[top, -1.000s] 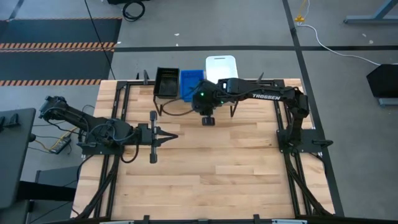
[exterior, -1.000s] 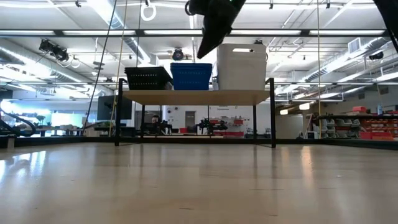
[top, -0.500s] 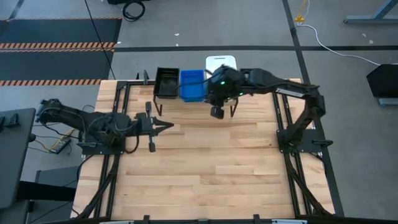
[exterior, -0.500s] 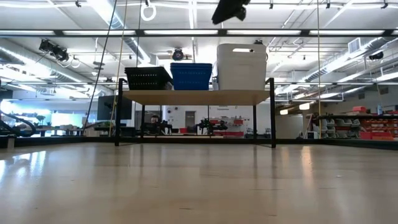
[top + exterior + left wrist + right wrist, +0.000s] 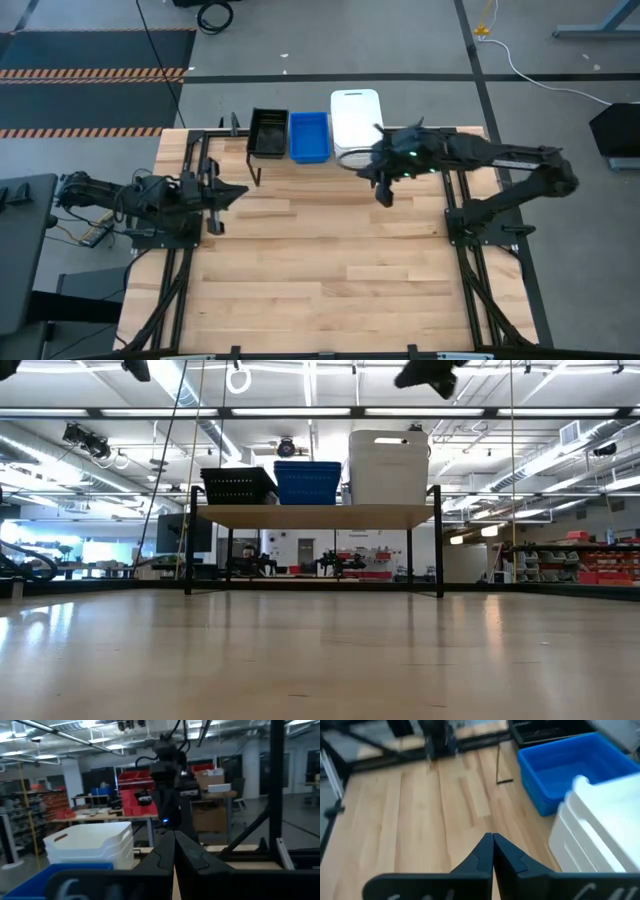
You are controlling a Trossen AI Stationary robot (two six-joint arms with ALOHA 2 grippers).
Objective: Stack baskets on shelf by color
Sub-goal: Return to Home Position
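Baskets sit on the shelf at the table's 12 o'clock edge. They are grouped by colour: black, blue, white, side by side. Sorting appears complete.

Left gripper lies at 10 o'clock, fingers together, holding nothing. Right gripper hangs at 1 o'clock near the white ones, fingers together, empty; I judge both clear of the load.

No writing is legible; the red spot on a white basket is its open handle slot.

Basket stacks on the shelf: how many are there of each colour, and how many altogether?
black stack: 1
blue stack: 1
white stack: 1
Total: 3 stacks on the shelf; the number of baskets in each stack cannot be told.
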